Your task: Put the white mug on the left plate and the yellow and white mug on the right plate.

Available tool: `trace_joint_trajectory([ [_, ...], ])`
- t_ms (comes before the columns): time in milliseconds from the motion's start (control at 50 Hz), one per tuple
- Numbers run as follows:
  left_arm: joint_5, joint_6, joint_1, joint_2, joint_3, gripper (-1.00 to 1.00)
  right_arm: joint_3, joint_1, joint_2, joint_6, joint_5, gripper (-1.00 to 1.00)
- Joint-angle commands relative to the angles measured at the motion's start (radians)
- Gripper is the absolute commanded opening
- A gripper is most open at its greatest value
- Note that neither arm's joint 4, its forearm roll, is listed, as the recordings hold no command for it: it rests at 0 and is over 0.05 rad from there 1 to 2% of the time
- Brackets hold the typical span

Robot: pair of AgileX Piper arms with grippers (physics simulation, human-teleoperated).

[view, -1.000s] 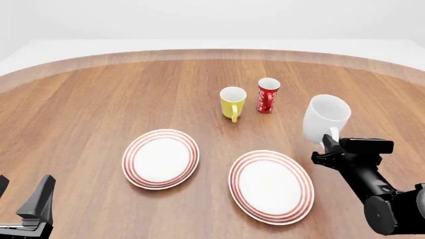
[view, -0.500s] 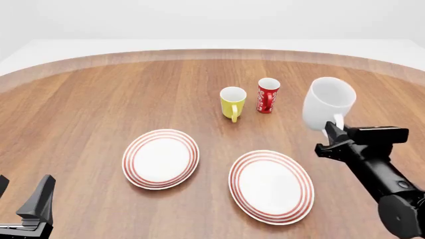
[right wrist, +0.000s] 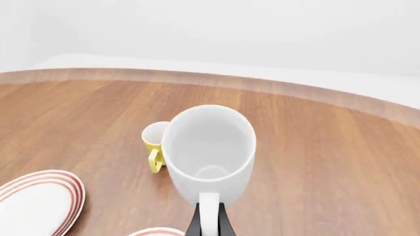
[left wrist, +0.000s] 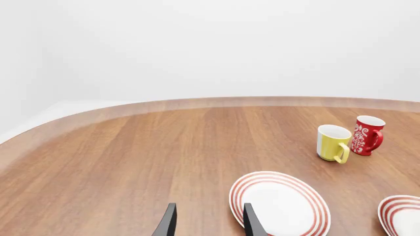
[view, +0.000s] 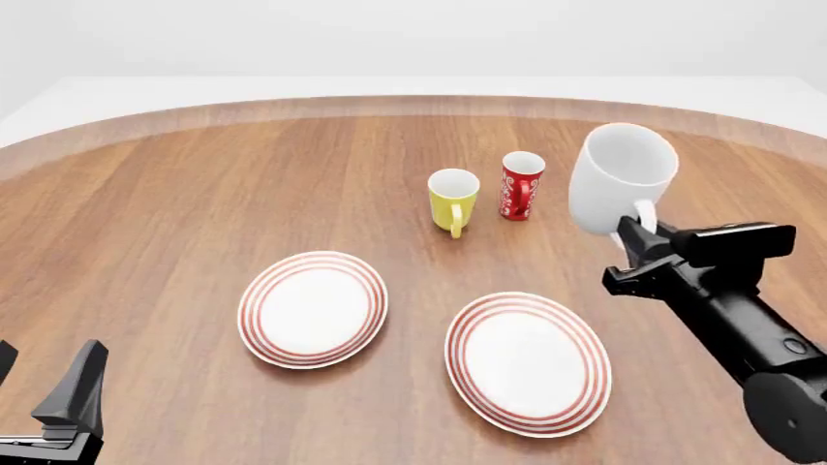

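Observation:
My right gripper (view: 641, 229) is shut on the handle of the white mug (view: 619, 180), holding it in the air at the right side of the table; the right wrist view looks into the white mug (right wrist: 208, 150) from just behind its handle. The yellow and white mug (view: 452, 199) stands upright mid-table, also seen as a yellow and white mug (left wrist: 333, 143) (right wrist: 154, 143). The left plate (view: 313, 308) and right plate (view: 528, 360) lie nearer me. My left gripper (view: 52, 402) sits open at the near left, its fingers (left wrist: 251, 222) beside the left plate (left wrist: 281, 205).
A slim red cup with white lettering (view: 521, 185) stands just right of the yellow mug, left of the raised white mug. The red cup (left wrist: 366, 135) also shows in the left wrist view. The table's curved far edge (view: 413, 105) runs behind everything.
The right gripper has lifted the white mug higher and carried it slightly left, tilting its mouth more toward me. The left arm and everything on the table stayed still.

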Motion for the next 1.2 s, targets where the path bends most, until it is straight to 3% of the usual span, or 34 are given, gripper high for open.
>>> trace_joint_trajectory([
  [20, 0.0, 0.0, 0.0, 0.0, 0.0, 1.0, -0.044, 0.059, -0.023, 0.001, 0.046, -1.0],
  [1200, 0.0, 0.0, 0.0, 0.0, 0.0, 1.0, -0.23, 0.368, 0.153, -0.018, 0.056, -1.0],
])
